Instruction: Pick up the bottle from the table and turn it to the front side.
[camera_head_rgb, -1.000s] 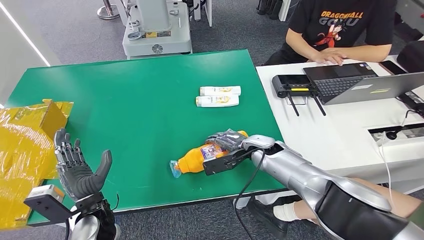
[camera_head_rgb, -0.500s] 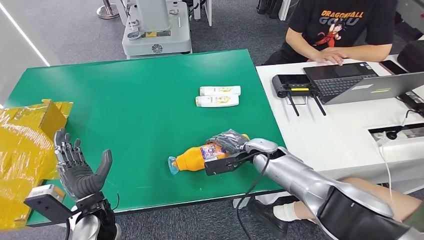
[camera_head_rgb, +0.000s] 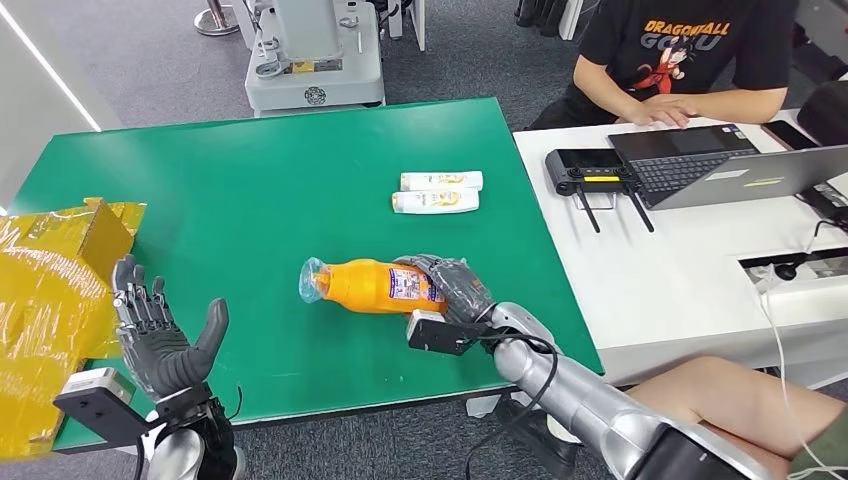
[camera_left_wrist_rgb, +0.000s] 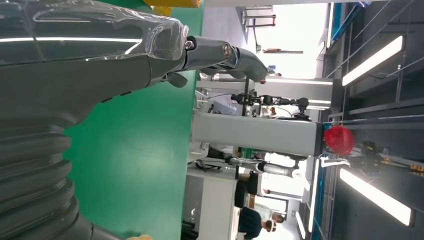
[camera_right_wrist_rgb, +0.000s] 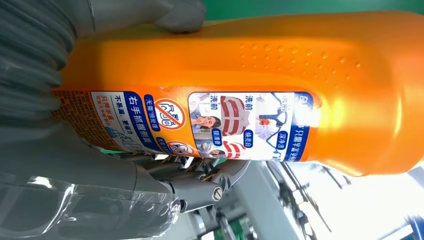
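Two hands over a green table (camera_head_rgb: 250, 190), the right one gripping an orange bottle (camera_head_rgb: 375, 285).

The green table stands on grey carpet, with a white desk (camera_head_rgb: 680, 260) just beside its right edge, where a person in a black T-shirt (camera_head_rgb: 680, 55) sits at a laptop (camera_head_rgb: 735, 165). A grey machine base (camera_head_rgb: 312, 60) stands beyond the table's far edge, and yellow crumpled wrapping (camera_head_rgb: 45, 310) lies over its near left corner. Two white tubes (camera_head_rgb: 438, 192) lie side by side on the table, beyond the bottle. The right hand (camera_head_rgb: 455, 290) is wrapped around the bottle's base end; the bottle lies roughly level with its clear-wrapped cap (camera_head_rgb: 312, 279) pointing left, and its printed label (camera_right_wrist_rgb: 220, 125) shows in the right wrist view. The left hand (camera_head_rgb: 160, 340) is spread, palm up, holding nothing, at the table's near left edge.
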